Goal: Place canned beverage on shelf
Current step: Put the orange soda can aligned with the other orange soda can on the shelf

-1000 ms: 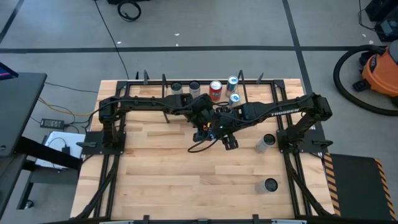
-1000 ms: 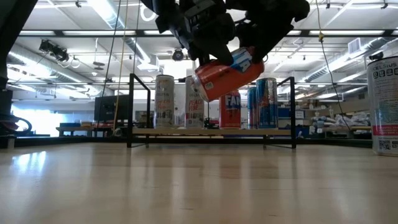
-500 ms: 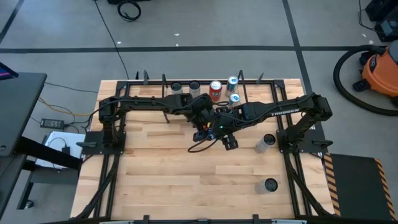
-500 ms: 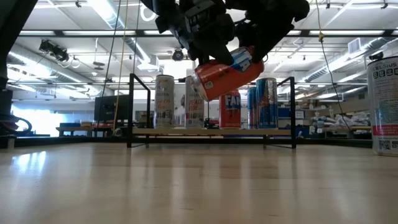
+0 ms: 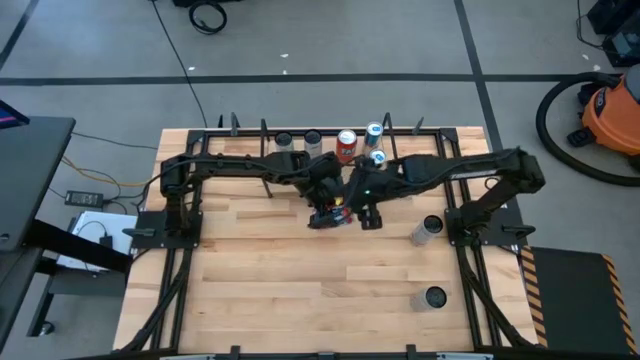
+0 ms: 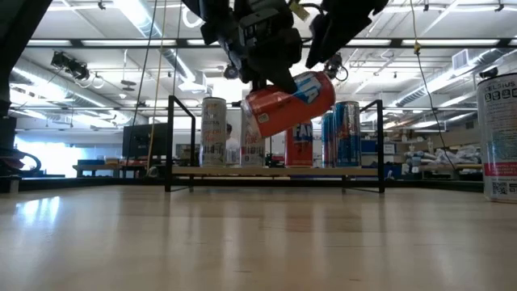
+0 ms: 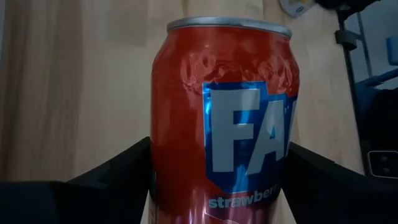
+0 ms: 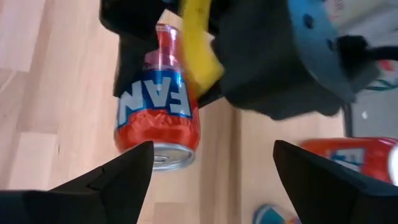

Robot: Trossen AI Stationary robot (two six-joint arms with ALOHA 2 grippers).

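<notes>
Going by the high view's clock face. Nearest, toward 5 o'clock on the bench (image 5: pixel 260 280), two grey cans (image 5: pixel 434 297) stand apart, one at the front right and one just beside the right arm's base.

At the bench's middle the left pincer (image 5: pixel 330 212) is clamped on the red can (image 6: pixel 288 103), which hangs tilted in the air above the wood, clear of the surface in the low view. The left wrist view shows the can (image 7: pixel 224 118) filling the gap between the two dark fingers (image 7: pixel 112 177), its blue-and-white label facing the camera.

Just to the can's 3 o'clock side the right pincer (image 5: pixel 368 215) hovers with its fingers (image 8: pixel 115 177) spread apart and holding nothing; the red can (image 8: pixel 157 106) lies beyond them in its wrist view.

Farthest, at 12 o'clock along the back edge, the shelf (image 6: pixel 275 170) carries upright cans: two silver ones at its left, a red one (image 5: pixel 346 143) in the middle and two blue ones (image 6: pixel 346 133) at its right.
</notes>
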